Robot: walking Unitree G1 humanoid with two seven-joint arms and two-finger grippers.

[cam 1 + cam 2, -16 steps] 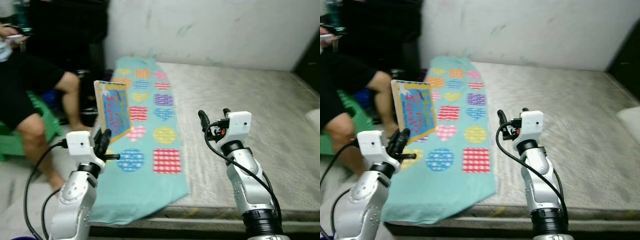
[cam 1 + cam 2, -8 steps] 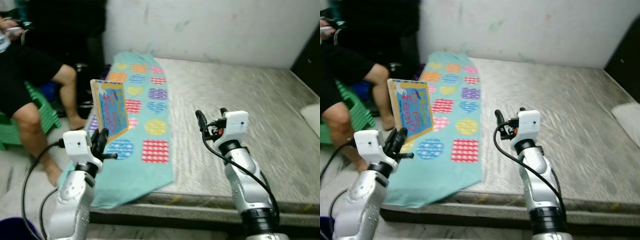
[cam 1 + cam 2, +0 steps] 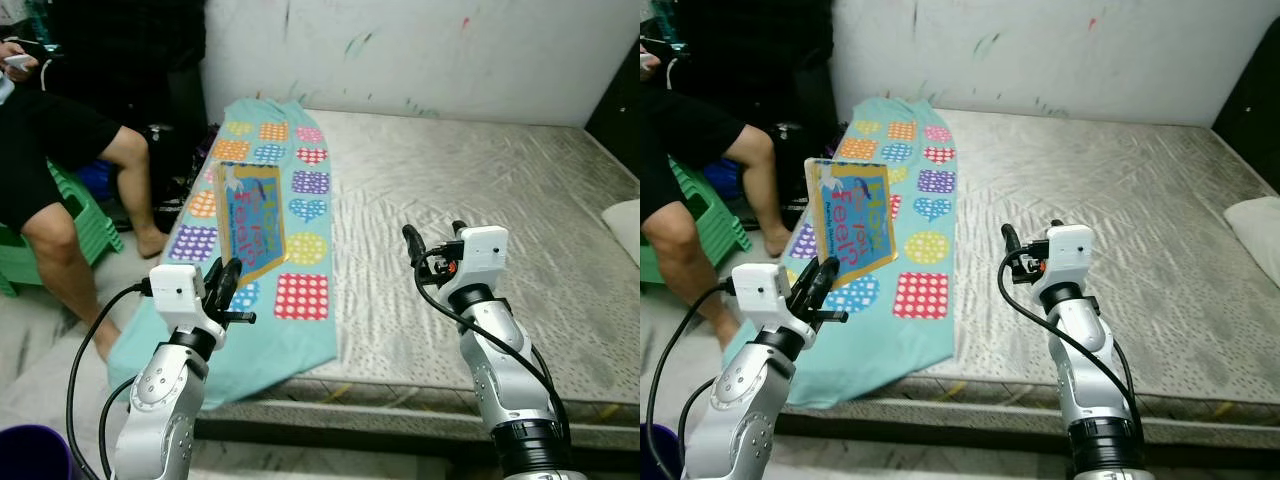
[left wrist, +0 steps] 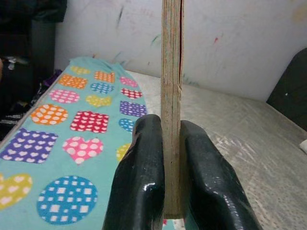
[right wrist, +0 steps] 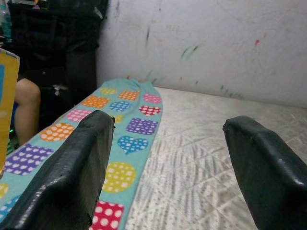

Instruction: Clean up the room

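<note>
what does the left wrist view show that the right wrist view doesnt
The left wrist view looks edge-on at a picture book, pinched between the left gripper's black fingers. The right wrist view has the right gripper open on nothing, a person's leg and a yellow sliver of the book's cover. Both share the teal patterned blanket, the grey mattress and the scribbled white wall.
</note>
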